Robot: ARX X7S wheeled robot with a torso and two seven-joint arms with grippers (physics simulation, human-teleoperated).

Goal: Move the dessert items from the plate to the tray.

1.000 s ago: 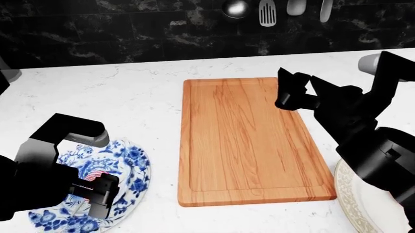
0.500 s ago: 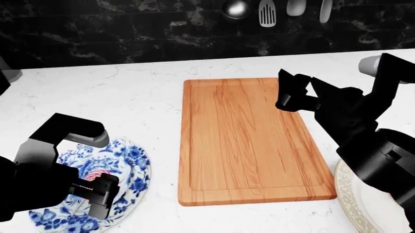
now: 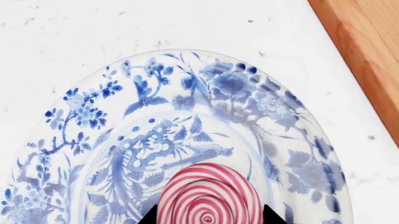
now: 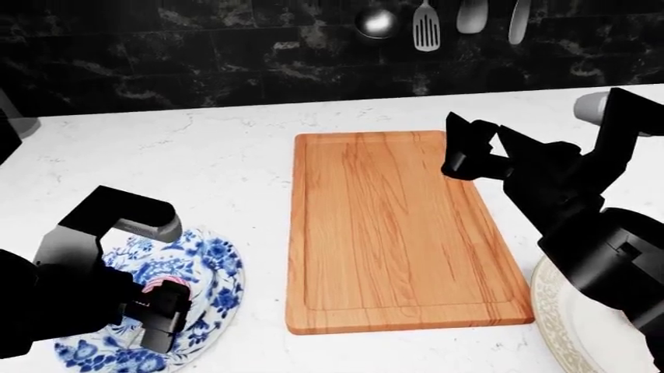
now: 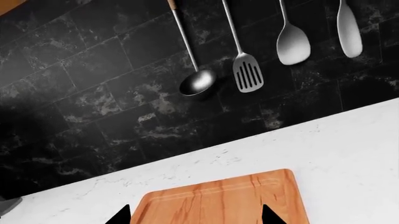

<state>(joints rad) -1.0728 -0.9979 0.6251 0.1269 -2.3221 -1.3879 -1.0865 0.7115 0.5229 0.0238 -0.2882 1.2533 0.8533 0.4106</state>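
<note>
Nearest the robot, at the left front of the white marble counter (image 4: 239,155), the left gripper (image 4: 164,317) hangs low over the blue-and-white floral plate (image 4: 213,268), because that is where the dessert lies. Its wrist view looks almost straight down on the pink-and-white swirl lollipop (image 3: 208,196), which rests on the plate's inner well with the two dark fingertips (image 3: 151,216) showing at either side of the candy disc, so the jaws stand spread and bracket it; whether they touch it yet cannot be told. Only one lollipop is visible; a second, if present, is hidden under the arm. The left arm is folded with its elbow raised and the wrist pitched downward, a pose that suits a top-down pinch. Just beside the plate, towards the middle of the counter, lies the wooden tray (image 4: 394,225), bare and with its long side running away from the robot, placed close enough for a short carry. Further back the right gripper (image 4: 462,151) hovers over the tray's far right edge, its arm stretched forward and level; its wrist view shows two tips set apart with nothing between them, apparently waiting. A white plate rim (image 4: 565,326) shows under that arm. Beyond, a ladle (image 5: 198,83), a slotted spatula (image 5: 248,74) and spoons hang on the black tile wall.
</note>
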